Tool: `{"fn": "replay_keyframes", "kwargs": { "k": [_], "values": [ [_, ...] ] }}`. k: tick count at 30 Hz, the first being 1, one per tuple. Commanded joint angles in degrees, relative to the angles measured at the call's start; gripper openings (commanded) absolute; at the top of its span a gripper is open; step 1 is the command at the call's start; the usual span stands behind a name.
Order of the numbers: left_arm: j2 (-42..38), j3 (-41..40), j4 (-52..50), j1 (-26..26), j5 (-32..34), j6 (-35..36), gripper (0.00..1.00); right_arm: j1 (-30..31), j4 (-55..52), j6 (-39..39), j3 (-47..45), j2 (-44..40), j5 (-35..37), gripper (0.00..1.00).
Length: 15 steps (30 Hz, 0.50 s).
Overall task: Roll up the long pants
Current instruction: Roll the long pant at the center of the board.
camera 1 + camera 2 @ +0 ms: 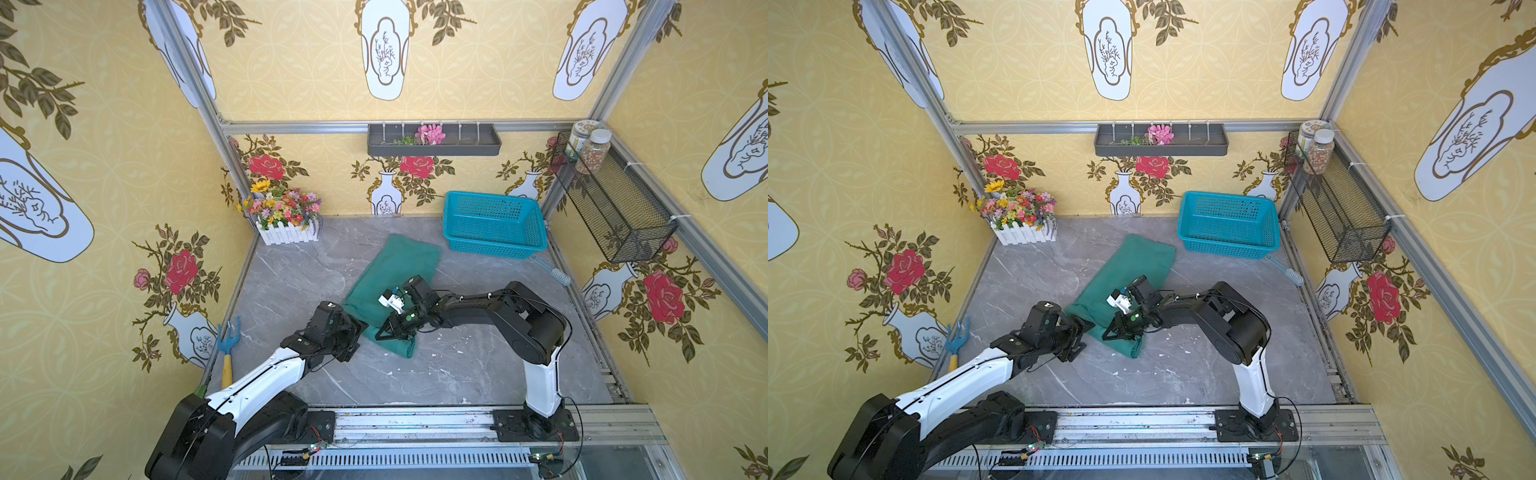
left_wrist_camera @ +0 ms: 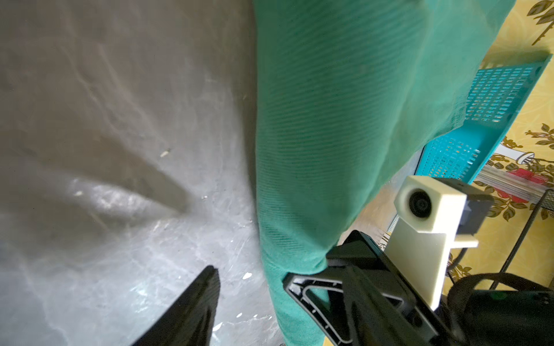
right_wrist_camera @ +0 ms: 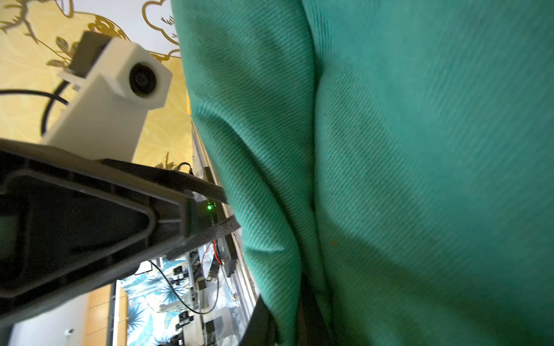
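**Cloth pinched at its near end**

Trousers of plain dark teal-green soft fabric, the long pants [image 1: 395, 266], lay as a flat folded band on the grey marbled tabletop [image 1: 457, 365]. They ran from the jaws away toward the turquoise plastic mesh basket [image 1: 494, 245], and their far edge stopped just short of it. The right gripper [image 1: 379, 336] was pressed together on a bunched fold at the band's near end. The left gripper [image 3: 232, 211] stood spread, its fingertips at the cloth's side edge, just beside the right jaws. Bare tabletop lay open behind both jaws and out to either side.
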<state>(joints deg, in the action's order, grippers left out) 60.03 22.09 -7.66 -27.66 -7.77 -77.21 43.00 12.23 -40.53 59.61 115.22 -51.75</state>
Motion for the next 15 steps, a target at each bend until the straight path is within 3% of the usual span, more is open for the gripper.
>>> {"fn": "replay_keyframes", "kwargs": {
  "k": [1,12,15],
  "values": [
    [1.54,-0.42,3.96,0.11,-1.19,-0.06,0.7,-0.05,8.47,-7.66,0.83,1.15,-4.64,0.0],
    [8.68,-0.6,8.76,1.12,-1.62,0.71,0.59,-0.15,10.81,-9.31,-0.51,2.3,-5.43,0.0],
    [10.89,-0.81,9.8,4.11,-1.98,1.51,0.57,-0.19,11.05,-9.38,-1.25,2.17,-5.65,0.0]
  ]
}}
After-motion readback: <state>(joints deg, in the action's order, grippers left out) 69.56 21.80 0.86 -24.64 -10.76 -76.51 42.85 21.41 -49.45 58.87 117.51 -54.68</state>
